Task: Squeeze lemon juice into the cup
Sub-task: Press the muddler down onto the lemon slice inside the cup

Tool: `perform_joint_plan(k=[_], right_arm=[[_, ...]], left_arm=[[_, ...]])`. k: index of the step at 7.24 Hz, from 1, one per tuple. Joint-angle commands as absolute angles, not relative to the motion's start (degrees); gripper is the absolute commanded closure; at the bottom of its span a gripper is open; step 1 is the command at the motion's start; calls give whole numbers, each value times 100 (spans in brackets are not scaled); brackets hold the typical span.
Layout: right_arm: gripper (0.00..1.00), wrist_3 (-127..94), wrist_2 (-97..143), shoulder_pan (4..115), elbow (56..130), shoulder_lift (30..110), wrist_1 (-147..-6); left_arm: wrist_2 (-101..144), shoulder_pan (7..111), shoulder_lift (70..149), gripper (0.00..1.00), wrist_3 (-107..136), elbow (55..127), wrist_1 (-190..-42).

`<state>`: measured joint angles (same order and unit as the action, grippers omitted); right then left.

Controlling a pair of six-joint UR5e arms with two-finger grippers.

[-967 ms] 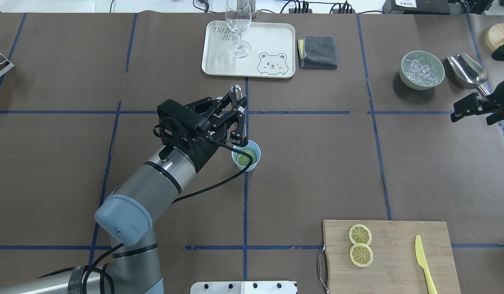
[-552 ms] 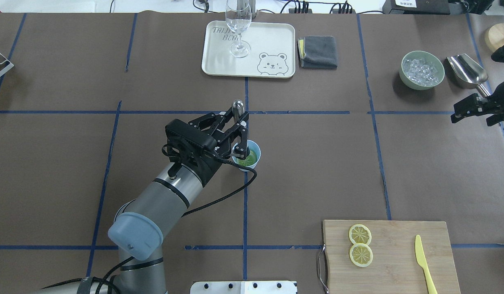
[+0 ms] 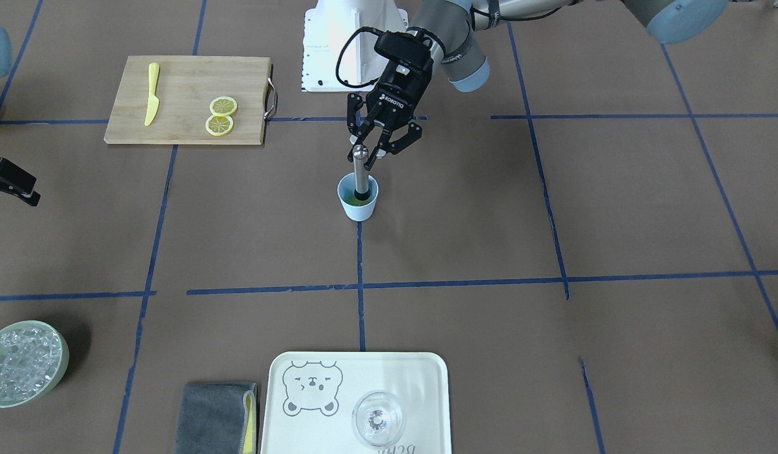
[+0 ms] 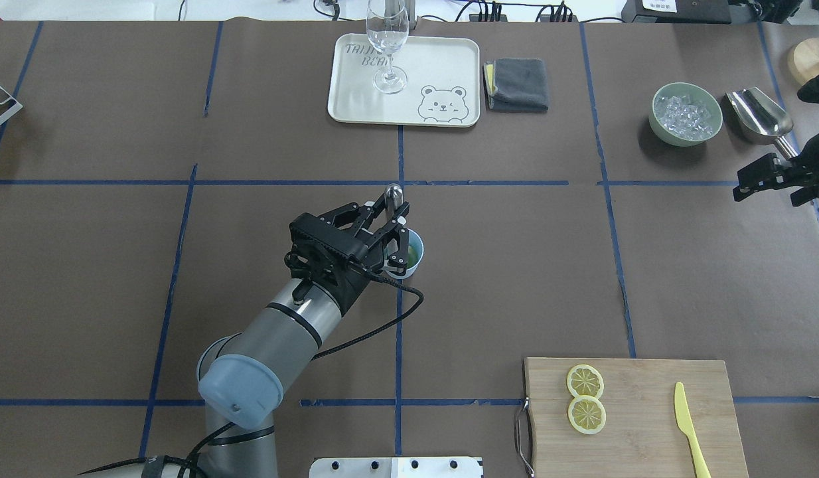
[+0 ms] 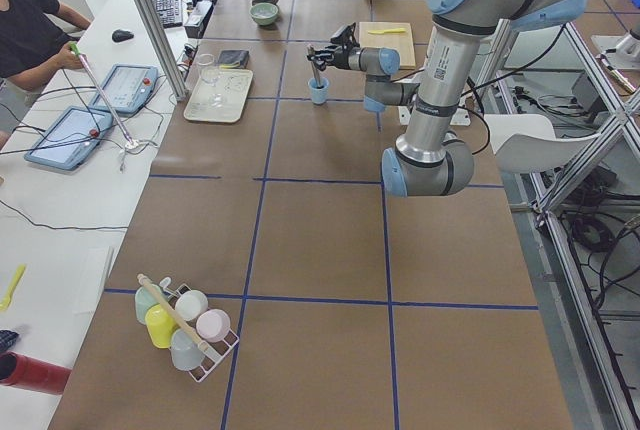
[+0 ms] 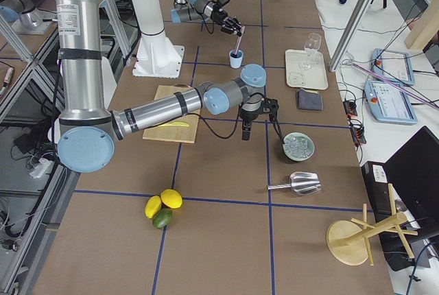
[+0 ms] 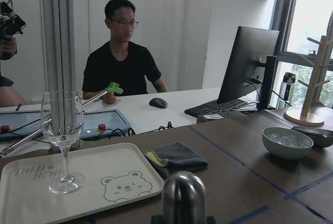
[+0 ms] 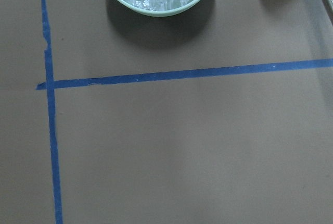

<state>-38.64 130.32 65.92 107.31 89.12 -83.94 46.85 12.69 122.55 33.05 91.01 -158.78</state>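
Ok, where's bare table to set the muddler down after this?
Bare paper right of the cup, up to the ice bowl, and the stretch left of the left claw. Crowded: tray and cloth at the far edge, cutting board near the base.

Brand on show: white capitals reading ROBOTIQ run along the black body of the left gripper (image 3: 370,157) at mid-table. On the cream tray (image 4: 449,60) at the table's far edge, grey hand-drawn letters spell TAIJI BEAR in its far-left corner, partly crossed by the wine glass (image 4: 387,46). Printing on the left arm (image 5: 437,80) is too small to read.
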Motion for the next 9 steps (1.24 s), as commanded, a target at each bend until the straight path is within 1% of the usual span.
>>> perform_joint_plan(k=[1,7,8,9], right_arm=[[0,-3858,13025,6583,10679,8912,-8394],[0,-3771,13008,6583,10591,8842,-8385],[0,-3771,13017,6583,10591,8807,-8385],[0,-3771,13017,6583,10600,8798,-8385]], left_arm=[[4685,1239,12339,100,3305,8948,-15891],[4685,1195,12313,100,3305,8938,-15899],[4685,1195,12313,100,3296,9017,-15986],[4693,1204,12322,100,3183,9253,-16066]])
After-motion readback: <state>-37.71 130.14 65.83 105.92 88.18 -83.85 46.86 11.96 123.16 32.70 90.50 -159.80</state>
